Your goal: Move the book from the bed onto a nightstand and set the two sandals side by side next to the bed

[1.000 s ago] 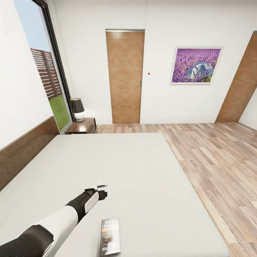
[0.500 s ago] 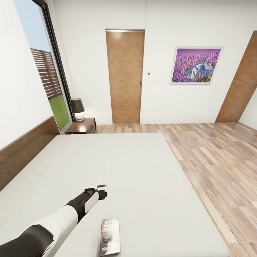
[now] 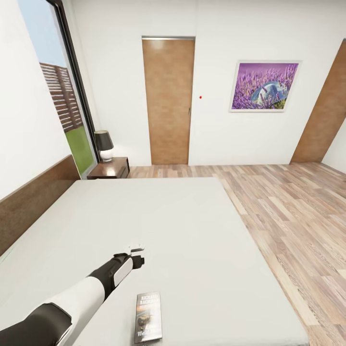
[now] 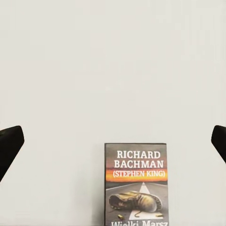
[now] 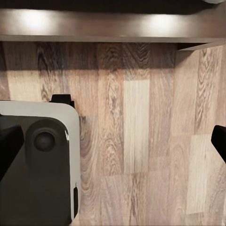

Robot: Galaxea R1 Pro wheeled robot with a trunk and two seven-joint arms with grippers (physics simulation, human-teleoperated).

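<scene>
The book [image 3: 148, 317], a dark paperback with an orange band, lies flat on the off-white bed [image 3: 182, 226] near its front edge. My left gripper [image 3: 137, 254] hovers over the mattress just beyond the book and slightly left of it. In the left wrist view the book [image 4: 135, 184] lies ahead on the bare mattress, and the left gripper [image 4: 114, 143] is open with its fingertips [image 4: 9, 146] far apart. The right gripper [image 5: 114, 141] is open over the plank floor. The nightstand [image 3: 111, 169] stands at the bed's far left corner. The sandals are out of view.
A black lamp [image 3: 104, 145] stands on the nightstand beside the tall window [image 3: 53, 96]. The brown headboard [image 3: 33, 202] runs along the left wall. Wood floor [image 3: 288, 216] opens to the right of the bed. In the right wrist view the robot's base [image 5: 42, 160] sits below the dark bed frame [image 5: 113, 28].
The whole head view has shifted very slightly, so the camera moved. The left arm and the book keep their places on the bed.
</scene>
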